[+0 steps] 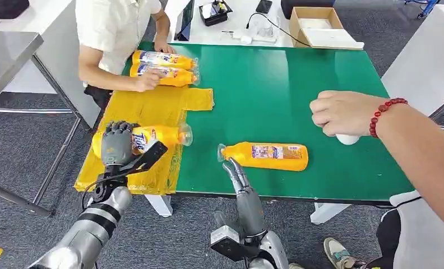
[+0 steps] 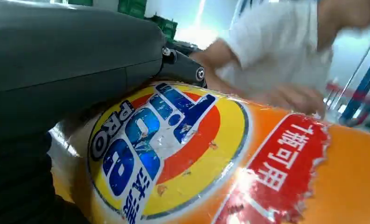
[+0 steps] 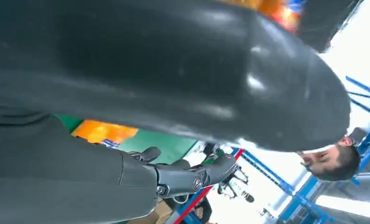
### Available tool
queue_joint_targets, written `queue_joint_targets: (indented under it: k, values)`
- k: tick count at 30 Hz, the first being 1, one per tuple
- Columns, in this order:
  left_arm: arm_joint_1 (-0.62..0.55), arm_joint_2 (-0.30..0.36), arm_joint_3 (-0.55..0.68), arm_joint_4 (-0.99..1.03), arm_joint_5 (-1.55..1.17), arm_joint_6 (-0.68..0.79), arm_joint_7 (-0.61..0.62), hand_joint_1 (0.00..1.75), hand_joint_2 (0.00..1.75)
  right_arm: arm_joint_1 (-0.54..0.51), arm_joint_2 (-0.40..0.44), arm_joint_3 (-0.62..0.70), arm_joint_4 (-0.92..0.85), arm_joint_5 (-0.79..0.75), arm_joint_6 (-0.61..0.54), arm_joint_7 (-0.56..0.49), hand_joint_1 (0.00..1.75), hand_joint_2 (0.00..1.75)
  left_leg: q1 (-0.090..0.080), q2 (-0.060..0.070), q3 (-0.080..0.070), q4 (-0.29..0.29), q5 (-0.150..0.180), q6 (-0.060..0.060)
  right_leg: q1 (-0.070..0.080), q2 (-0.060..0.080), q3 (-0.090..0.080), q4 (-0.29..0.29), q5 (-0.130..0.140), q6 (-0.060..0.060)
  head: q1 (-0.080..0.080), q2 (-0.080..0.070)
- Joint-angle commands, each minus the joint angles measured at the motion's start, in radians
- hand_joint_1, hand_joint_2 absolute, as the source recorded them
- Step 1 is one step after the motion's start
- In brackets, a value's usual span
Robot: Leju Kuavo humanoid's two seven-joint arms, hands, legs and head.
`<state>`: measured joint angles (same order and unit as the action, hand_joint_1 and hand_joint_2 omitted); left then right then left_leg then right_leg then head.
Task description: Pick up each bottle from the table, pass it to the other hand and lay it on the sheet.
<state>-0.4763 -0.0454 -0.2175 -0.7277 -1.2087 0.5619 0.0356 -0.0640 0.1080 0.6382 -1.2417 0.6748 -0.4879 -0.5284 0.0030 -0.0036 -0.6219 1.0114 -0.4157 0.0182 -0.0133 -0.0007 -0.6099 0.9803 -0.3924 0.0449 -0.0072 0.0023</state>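
Bottle (image 1: pixel 152 137) gripped by left robot hand (image 1: pixel 117 143) over sheet (image 1: pixel 147 106).

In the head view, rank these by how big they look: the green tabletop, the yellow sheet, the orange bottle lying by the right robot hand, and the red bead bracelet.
Largest to smallest:
1. green tabletop
2. yellow sheet
3. orange bottle beside the right robot hand
4. red bead bracelet
The bracelet sits nearer the camera, yet looks smallest.

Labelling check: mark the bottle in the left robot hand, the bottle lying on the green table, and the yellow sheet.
held bottle (image 1: pixel 158 136): head view, orange body just past the fingers.
bottle on the table (image 1: pixel 267 155): head view, middle of its label.
yellow sheet (image 1: pixel 152 105): head view, bare patch between the bottles.
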Motion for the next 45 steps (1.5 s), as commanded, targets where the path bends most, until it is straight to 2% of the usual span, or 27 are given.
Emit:
queue_joint_targets:
  k: [1, 6, 12, 13, 14, 15, 16, 17, 20, 22, 25, 28, 35, 36, 37, 38, 39, 40, 41, 42, 43, 44, 45]
  values:
    - [-0.167, 0.01, -0.067, 0.384, -0.065, -0.118, 0.082, 1.75, 1.75, -0.039, -0.014, 0.025, 0.018, -0.024, 0.018, -0.006, 0.0, 0.0, 0.001, 0.0, 0.005, 0.0, -0.002, -0.001, 0.001, 0.0, 0.004, 0.0, -0.002, -0.002, 0.0, 0.0]
    - [-0.172, 0.008, -0.06, 0.401, -0.065, -0.155, 0.092, 1.75, 1.75, -0.038, -0.012, 0.024, 0.025, -0.03, 0.012, -0.012, 0.0, 0.0, 0.0, 0.0, 0.004, -0.001, -0.001, -0.001, 0.0, -0.001, 0.003, 0.0, -0.002, -0.001, 0.0, 0.0]
    - [-0.159, -0.02, 0.03, 0.442, 0.03, -0.372, 0.071, 1.75, 1.75, -0.037, 0.001, 0.006, 0.069, -0.069, 0.0, -0.029, 0.0, 0.0, 0.0, 0.001, 0.007, -0.002, -0.002, -0.001, 0.001, 0.001, 0.007, -0.001, -0.002, -0.002, 0.0, 0.0]
    - [-0.158, -0.027, 0.054, 0.447, 0.063, -0.427, 0.052, 1.31, 1.75, -0.041, 0.006, 0.002, 0.087, -0.079, -0.005, -0.037, 0.0, 0.0, 0.0, 0.0, 0.006, -0.002, 0.0, -0.001, 0.0, 0.001, 0.006, -0.001, -0.001, -0.001, 0.0, 0.0]
    - [-0.158, -0.029, 0.063, 0.449, 0.076, -0.449, 0.045, 0.0, 1.75, -0.045, 0.007, 0.001, 0.098, -0.081, -0.006, -0.04, 0.0, 0.0, 0.0, 0.001, 0.009, -0.003, -0.001, -0.002, 0.0, 0.002, 0.009, -0.002, -0.001, -0.002, 0.0, 0.0]
    - [-0.161, -0.029, 0.07, 0.455, 0.09, -0.493, 0.029, 0.0, 0.0, -0.05, 0.011, -0.002, 0.112, -0.089, -0.007, -0.044, 0.0, 0.0, 0.0, 0.001, 0.009, -0.002, -0.001, -0.001, 0.0, 0.002, 0.009, -0.002, -0.001, -0.002, 0.0, 0.0]
    - [-0.162, -0.029, 0.104, 0.454, 0.144, -0.594, -0.023, 0.0, 0.0, -0.062, 0.014, 0.0, 0.14, -0.093, -0.016, -0.06, 0.0, 0.0, 0.0, 0.003, 0.012, -0.003, -0.001, -0.002, 0.0, 0.003, 0.011, -0.003, -0.001, -0.002, 0.0, 0.0]
    - [-0.161, -0.022, 0.113, 0.452, 0.169, -0.649, -0.056, 0.0, 1.75, -0.072, 0.018, 0.001, 0.164, -0.101, -0.019, -0.069, 0.0, 0.0, 0.0, 0.002, 0.012, -0.003, -0.001, -0.001, 0.0, 0.002, 0.012, -0.002, -0.001, -0.002, 0.0, 0.0]
    - [-0.158, 0.006, 0.087, 0.447, 0.199, -0.779, -0.178, 0.0, 1.75, -0.099, 0.024, 0.006, 0.22, -0.142, -0.031, -0.119, 0.0, 0.0, 0.0, 0.002, 0.016, -0.004, -0.001, -0.001, 0.0, 0.003, 0.017, -0.003, -0.001, -0.002, 0.0, 0.0]
    - [-0.16, 0.019, 0.098, 0.448, 0.241, -0.855, -0.219, 0.0, 1.75, -0.113, 0.03, 0.012, 0.24, -0.159, -0.024, -0.134, 0.0, 0.0, 0.0, 0.001, 0.019, -0.004, -0.001, -0.002, -0.001, 0.004, 0.019, -0.003, -0.001, -0.001, 0.0, 0.0]
    - [-0.161, 0.031, 0.104, 0.443, 0.279, -0.906, -0.266, 0.0, 1.75, -0.125, 0.036, 0.02, 0.256, -0.172, -0.021, -0.148, 0.0, 0.0, -0.001, -0.007, 0.023, -0.003, -0.001, -0.001, -0.001, -0.004, 0.026, -0.002, -0.005, 0.001, 0.0, 0.0]
    - [-0.167, 0.037, 0.131, 0.441, 0.342, -0.987, -0.322, 0.0, 1.75, -0.133, 0.036, 0.027, 0.268, -0.182, -0.021, -0.162, 0.0, 0.0, -0.001, -0.008, 0.022, -0.004, 0.0, -0.002, -0.001, -0.005, 0.025, -0.003, -0.004, 0.0, 0.0, 0.0]
    - [-0.173, 0.045, 0.126, 0.421, 0.389, -1.021, -0.363, 0.0, 1.75, -0.136, 0.031, 0.03, 0.278, -0.198, -0.027, -0.17, 0.0, 0.0, -0.001, -0.009, 0.024, -0.003, 0.0, -0.001, -0.001, -0.005, 0.027, -0.002, -0.004, 0.002, 0.0, 0.0]
    - [-0.168, 0.039, 0.115, 0.39, 0.416, -1.01, -0.411, 0.0, 1.75, -0.132, 0.025, 0.03, 0.275, -0.203, -0.035, -0.17, 0.0, 0.0, 0.0, -0.006, 0.024, -0.004, 0.0, -0.002, -0.001, -0.003, 0.026, -0.003, -0.003, 0.001, 0.0, 0.0]
    - [-0.169, 0.037, 0.113, 0.389, 0.417, -1.009, -0.411, 0.0, 1.75, -0.131, 0.024, 0.03, 0.274, -0.203, -0.035, -0.17, 0.0, 0.0, -0.001, -0.009, 0.024, -0.003, 0.0, -0.001, -0.001, -0.006, 0.027, -0.002, -0.005, 0.002, 0.0, 0.0]
    - [-0.152, 0.023, 0.084, 0.33, 0.453, -0.939, -0.466, 0.0, 1.75, -0.117, 0.016, 0.02, 0.261, -0.202, -0.054, -0.17, 0.0, 0.0, 0.0, -0.008, 0.023, -0.004, 0.0, -0.002, 0.0, -0.005, 0.027, -0.003, -0.004, 0.001, 0.0, 0.0]
    - [-0.118, -0.008, 0.064, 0.246, 0.482, -0.802, -0.519, 0.0, 1.75, -0.095, 0.008, 0.003, 0.235, -0.181, -0.086, -0.164, 0.0, 1.75, -0.001, -0.011, 0.023, -0.003, 0.0, -0.001, -0.001, -0.008, 0.027, -0.002, -0.005, 0.002, 0.0, 0.0]
    - [-0.086, -0.032, 0.019, 0.167, 0.508, -0.737, -0.498, 0.0, 1.75, -0.072, -0.006, -0.004, 0.196, -0.175, -0.08, -0.162, 0.0, 1.75, 0.0, -0.01, 0.023, -0.004, 0.0, -0.001, 0.0, -0.007, 0.026, -0.003, -0.005, 0.001, 0.0, 0.0]
    - [-0.01, -0.074, 0.008, 0.02, 0.525, -0.545, -0.5, 0.0, 1.75, -0.034, -0.016, -0.031, 0.153, -0.139, -0.118, -0.13, 0.0, 1.75, -0.001, -0.015, 0.022, -0.003, 0.001, 0.0, -0.001, -0.012, 0.027, -0.002, -0.006, 0.003, 0.0, 0.0]
    - [0.054, -0.076, -0.072, -0.132, 0.56, -0.545, -0.389, 0.0, 1.75, 0.003, -0.034, -0.047, 0.097, -0.122, -0.102, -0.12, 0.0, 1.75, -0.001, -0.015, 0.022, -0.004, 0.001, -0.001, -0.001, -0.012, 0.026, -0.003, -0.006, 0.002, 0.0, 0.0]
    - [0.071, -0.065, -0.11, -0.176, 0.586, -0.544, -0.353, 0.0, 1.75, 0.012, -0.035, -0.054, 0.085, -0.117, -0.096, -0.119, 0.0, 1.75, -0.001, -0.015, 0.02, -0.003, 0.001, 0.0, -0.001, -0.014, 0.024, -0.002, -0.006, 0.003, -0.001, 0.0]
    - [0.076, -0.06, -0.126, -0.191, 0.597, -0.541, -0.34, 0.0, 1.75, 0.017, -0.036, -0.056, 0.08, -0.116, -0.094, -0.119, 0.0, 1.75, -0.001, -0.016, 0.019, -0.002, 0.0, 0.0, -0.001, -0.014, 0.022, -0.002, -0.007, 0.003, 0.001, 0.0]
    - [0.092, -0.045, -0.167, -0.235, 0.606, -0.472, -0.368, 0.0, 1.75, 0.026, -0.033, -0.07, 0.073, -0.111, -0.089, -0.113, 0.0, 1.75, 0.0, -0.014, 0.017, -0.001, -0.001, 0.0, 0.0, -0.013, 0.02, -0.002, -0.007, 0.003, 0.0, 0.0]
